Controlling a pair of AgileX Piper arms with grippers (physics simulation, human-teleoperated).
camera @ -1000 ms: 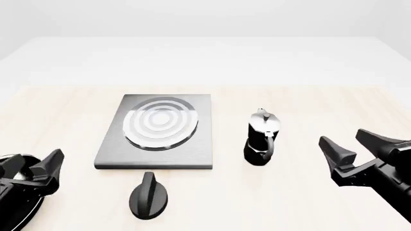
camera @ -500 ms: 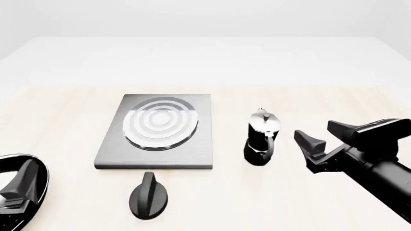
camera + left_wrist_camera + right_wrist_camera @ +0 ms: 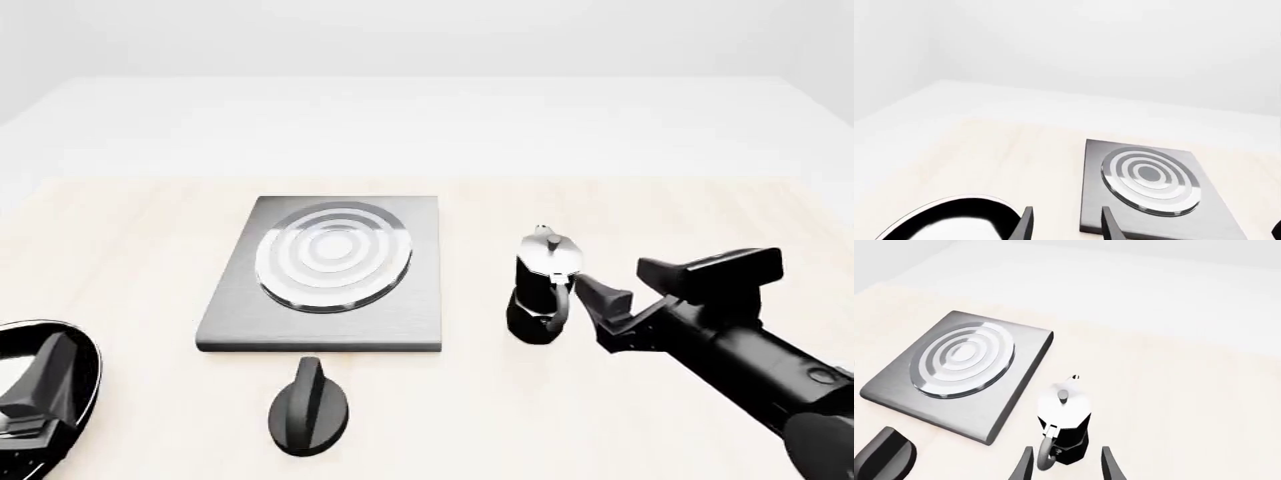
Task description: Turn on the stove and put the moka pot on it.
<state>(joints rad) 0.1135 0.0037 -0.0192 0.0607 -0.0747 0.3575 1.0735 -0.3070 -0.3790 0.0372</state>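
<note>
Nearest me in the front view, my left pincer (image 3: 34, 395) sits low at the tabletop's near left corner, and in its wrist view the two fingers stand apart with nothing between them. Just ahead, the black oval knob (image 3: 308, 407) rests on the pale wooden tabletop (image 3: 120, 260), a little in front of the stove's near edge. My right pincer (image 3: 651, 285) reaches in from the right with its fingers spread wide and empty; the near fingertip (image 3: 603, 296) is just beside the moka pot (image 3: 543, 288) at its handle side, though I cannot tell if it touches. The pot stands upright on the tabletop, to the right of the stove (image 3: 326, 270) and apart from it. The slab lies flat, its ring burner bare.
</note>
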